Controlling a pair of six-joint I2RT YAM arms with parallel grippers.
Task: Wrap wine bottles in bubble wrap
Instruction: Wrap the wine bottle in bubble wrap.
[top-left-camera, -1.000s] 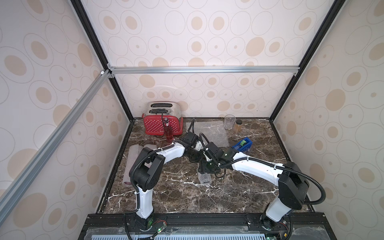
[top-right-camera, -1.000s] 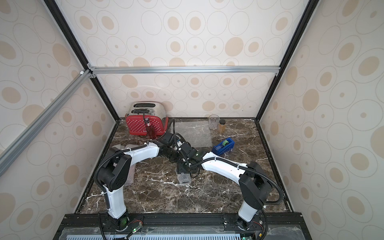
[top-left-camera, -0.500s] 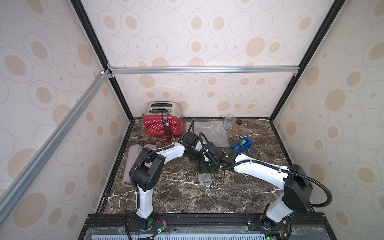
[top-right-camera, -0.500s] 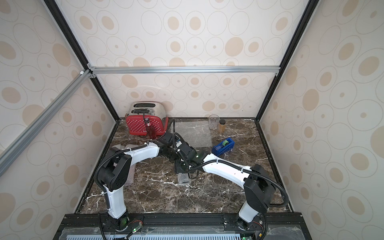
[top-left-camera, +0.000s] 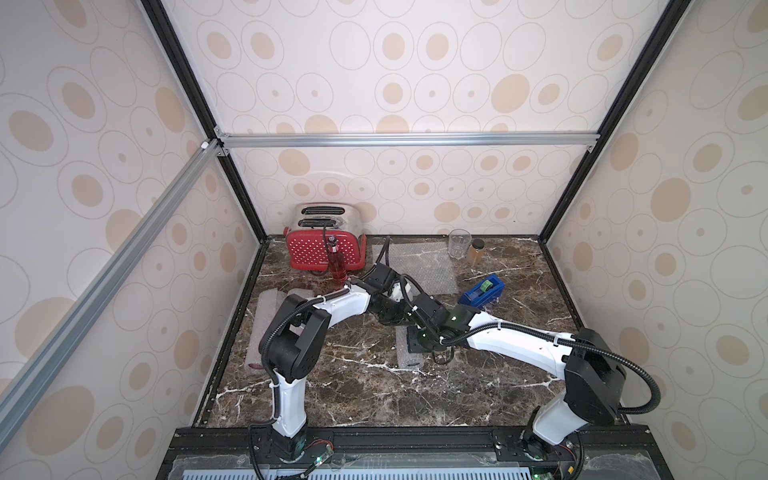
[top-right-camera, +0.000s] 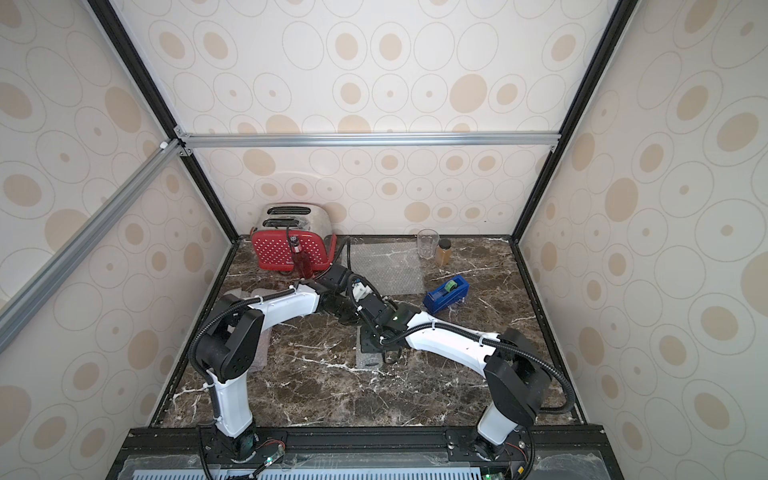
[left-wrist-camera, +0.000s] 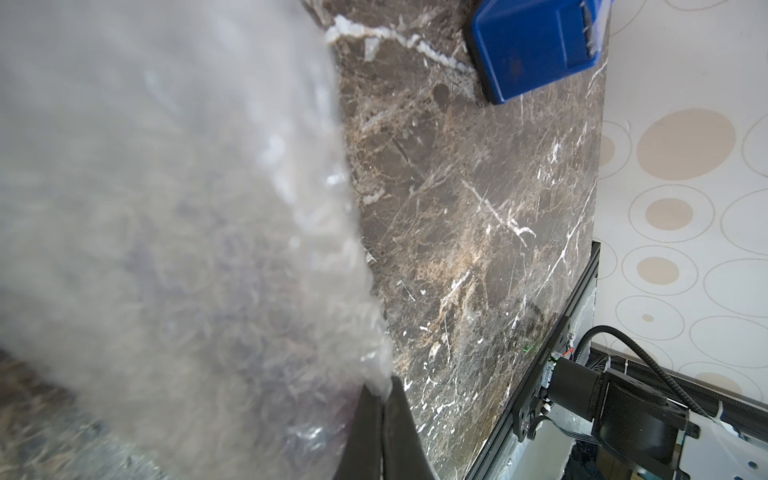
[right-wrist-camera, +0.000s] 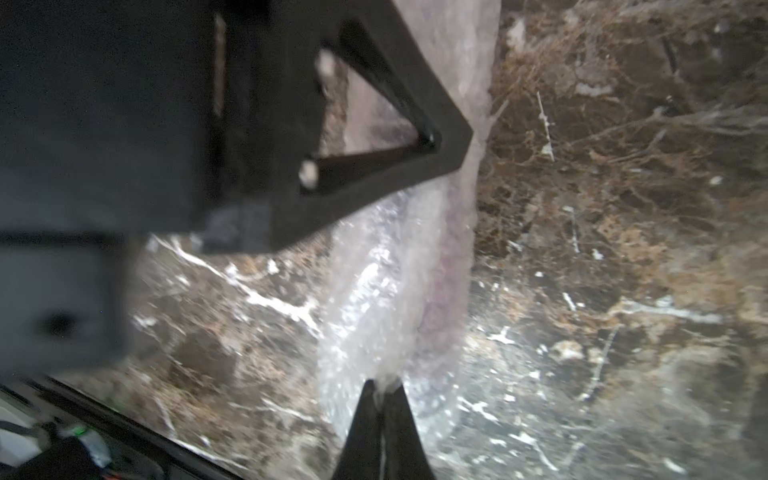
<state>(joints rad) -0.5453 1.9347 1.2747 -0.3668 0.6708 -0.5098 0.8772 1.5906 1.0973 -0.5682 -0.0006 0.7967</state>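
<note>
Bubble wrap (top-left-camera: 409, 360), at seven o'clock from the tape dispenser (top-left-camera: 482, 291), is newly pinched by the right gripper (right-wrist-camera: 380, 386), joining the left gripper (left-wrist-camera: 384, 386) and its pinch, so rolling can likely continue.

**Open passage:** the near strip of the worktop (top-left-camera: 374, 399) and its right side, nearer than the tape dispenser (top-left-camera: 482, 291).
**Centre blocked:** left arm (top-left-camera: 345, 303) and right arm (top-left-camera: 519, 338) meet there, left tool (left-wrist-camera: 384, 384) and right tool (right-wrist-camera: 380, 388) each pinched on the bubble wrap roll (top-left-camera: 409, 360).
**Far edge** obstructed by toaster (top-left-camera: 322, 245), red bottle (top-left-camera: 336, 266), glass (top-left-camera: 459, 243), amber jar (top-left-camera: 475, 251).
**Left edge:** wrapped bundles (top-left-camera: 266, 305).
</note>
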